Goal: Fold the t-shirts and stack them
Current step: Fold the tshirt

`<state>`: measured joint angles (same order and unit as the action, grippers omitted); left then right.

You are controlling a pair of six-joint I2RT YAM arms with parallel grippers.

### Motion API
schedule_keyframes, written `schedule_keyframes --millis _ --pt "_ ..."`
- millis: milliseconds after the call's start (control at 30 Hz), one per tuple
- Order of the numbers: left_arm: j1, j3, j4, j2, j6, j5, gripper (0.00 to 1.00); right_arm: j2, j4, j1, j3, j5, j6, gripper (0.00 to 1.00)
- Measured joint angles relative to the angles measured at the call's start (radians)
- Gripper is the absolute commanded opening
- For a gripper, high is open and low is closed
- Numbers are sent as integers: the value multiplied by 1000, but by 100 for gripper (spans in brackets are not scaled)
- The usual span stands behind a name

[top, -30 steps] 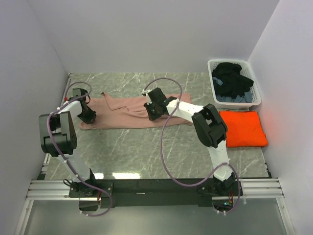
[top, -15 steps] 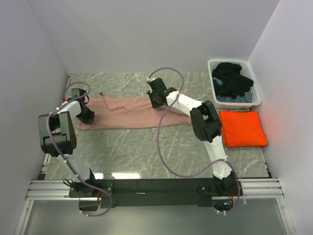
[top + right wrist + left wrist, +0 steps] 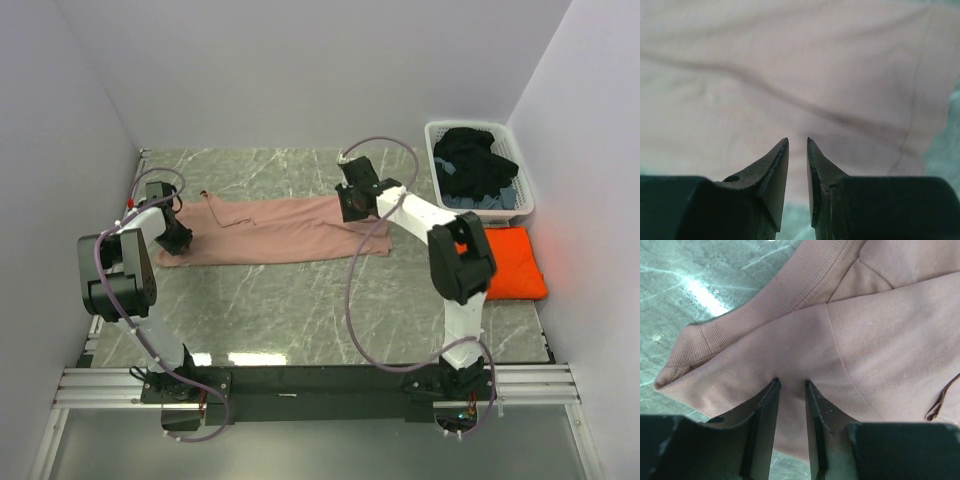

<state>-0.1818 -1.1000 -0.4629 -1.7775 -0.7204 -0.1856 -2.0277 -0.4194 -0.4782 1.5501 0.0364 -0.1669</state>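
Note:
The dusty-pink tee (image 3: 270,230) lies stretched in a long strip across the far half of the marble table. My left gripper (image 3: 178,238) is at its left end, and in the left wrist view it (image 3: 792,382) is part open at the pink cloth (image 3: 865,330) beside the ribbed collar. My right gripper (image 3: 352,205) is over the tee's far edge, right of the middle. In the right wrist view it (image 3: 797,140) has its jaws almost together with nothing between them, above the blurred pink cloth (image 3: 790,75). The orange tee (image 3: 515,265) lies folded at the right.
A white laundry basket (image 3: 432,135) with dark clothes stands at the back right, just beyond the orange tee. Grey walls close in the table on the left, back and right. The arm bases sit on the rail at the near edge.
My right gripper has moved from the tee's middle up to its far edge and then right. The tee now lies flatter. My left gripper has stayed at the left end.

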Motion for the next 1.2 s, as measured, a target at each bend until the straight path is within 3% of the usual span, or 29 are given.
schedule_keyframes --millis 167,433,633,867,1033,1200 --pt "0 0 0 0 2 -3 34 142 29 -31 -172 -42 -20 29" --pt "0 0 -3 0 2 -12 34 71 42 -24 -209 -20 -55 29" --pt "0 0 -13 4 3 -30 34 -3 24 31 -121 36 -72 29" --pt "-1 0 -21 4 4 -45 36 -142 -23 191 113 76 -125 30" --pt "-1 0 -24 9 7 -48 48 -151 -56 259 155 76 -139 41" --pt "-3 0 -58 50 3 -43 62 52 -33 233 -79 30 -194 55"
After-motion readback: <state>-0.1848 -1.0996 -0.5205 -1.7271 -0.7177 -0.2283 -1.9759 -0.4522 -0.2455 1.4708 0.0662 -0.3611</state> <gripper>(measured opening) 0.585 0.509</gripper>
